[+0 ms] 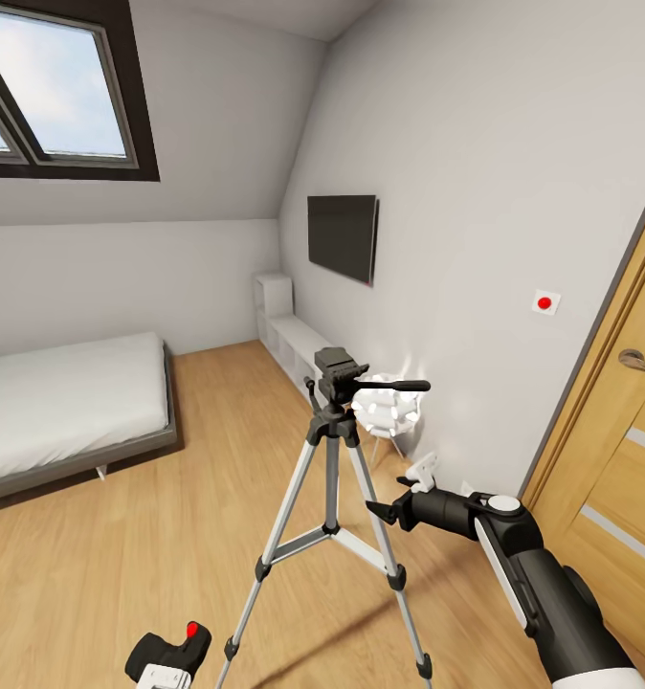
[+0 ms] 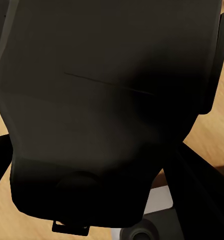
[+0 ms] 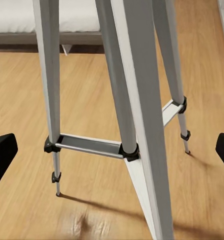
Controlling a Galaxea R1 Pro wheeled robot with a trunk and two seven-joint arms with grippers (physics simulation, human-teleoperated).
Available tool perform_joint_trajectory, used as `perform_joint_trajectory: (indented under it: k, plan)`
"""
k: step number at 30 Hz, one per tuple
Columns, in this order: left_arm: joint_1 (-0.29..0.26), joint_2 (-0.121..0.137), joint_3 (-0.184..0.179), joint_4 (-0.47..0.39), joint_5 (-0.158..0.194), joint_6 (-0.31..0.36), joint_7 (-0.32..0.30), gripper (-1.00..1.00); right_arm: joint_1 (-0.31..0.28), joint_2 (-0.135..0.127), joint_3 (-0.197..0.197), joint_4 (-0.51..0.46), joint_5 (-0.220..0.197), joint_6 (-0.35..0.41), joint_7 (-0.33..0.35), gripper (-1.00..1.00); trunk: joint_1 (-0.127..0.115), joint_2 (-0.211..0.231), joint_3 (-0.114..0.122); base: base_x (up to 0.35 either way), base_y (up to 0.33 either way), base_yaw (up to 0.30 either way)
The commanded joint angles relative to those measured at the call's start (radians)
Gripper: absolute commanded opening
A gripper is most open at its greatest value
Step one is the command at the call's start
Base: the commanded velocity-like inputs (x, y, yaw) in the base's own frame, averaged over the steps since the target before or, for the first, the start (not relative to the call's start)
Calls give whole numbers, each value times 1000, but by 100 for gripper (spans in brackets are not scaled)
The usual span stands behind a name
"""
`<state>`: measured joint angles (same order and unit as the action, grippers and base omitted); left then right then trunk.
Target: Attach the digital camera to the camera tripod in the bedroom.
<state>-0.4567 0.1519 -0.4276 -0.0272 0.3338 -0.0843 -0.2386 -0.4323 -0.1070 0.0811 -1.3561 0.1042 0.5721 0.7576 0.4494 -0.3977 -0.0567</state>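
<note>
**A:** Left end effector [image 1: 162, 670] low, at the robot's near left, clamped on the digital camera [image 1: 177, 653]; red button on top visible. Camera's dark body blocks most of the left wrist view.

**B:** Right end effector?

**A:** Right end effector [image 1: 388, 509] spread wide, nothing between the fingers, pointing at the camera tripod [image 1: 334, 498] at mid-leg height, just beside a leg, not touching. Right wrist view looks through the silver legs and centre braces.

**B:** Tripod?

**A:** Upright on the wood floor [image 1: 122, 565], black head bare, pan handle pointing toward the door [image 1: 614, 478]. Bed [image 1: 64, 402] well apart to the left; wall TV [image 1: 343, 236] and white lamp [image 1: 389, 410] behind.
</note>
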Motion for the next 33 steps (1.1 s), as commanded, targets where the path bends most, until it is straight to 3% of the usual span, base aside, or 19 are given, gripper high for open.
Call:
perform_joint_trajectory:
  k: [1, 18, 24, 27, 29, 33]
  plan:
    - [-1, 0, -8, 1, 9, -3, -4, -100, -1, 0, 0, -1, 11, 2, 6, 100, 1, -2, -2, 0, 0, 0]
    - [-1, 13, -2, -10, 7, 1, -8, -100, -8, 1, 0, -1, 9, 0, 6, 100, 1, -2, -2, 0, 0, 0]
    - [-2, 52, 15, -21, 12, 2, -14, -100, -8, 1, 0, -1, 9, 0, 7, 100, 1, -2, -2, 0, 0, 0]
    - [-2, 71, 46, -55, 23, 8, -18, -100, -8, 1, 0, -1, 9, -1, 7, 100, 1, -2, -2, 0, 0, 0]
    - [-2, 90, 77, -108, 30, 60, -19, -100, -8, 1, 0, -1, 9, -3, 9, 100, 1, -2, -2, 0, 0, 0]
    - [-2, 106, 85, -185, 31, 132, -19, -100, -8, 1, 0, -1, 9, -3, 13, 100, 1, -2, -2, 0, 0, 0]
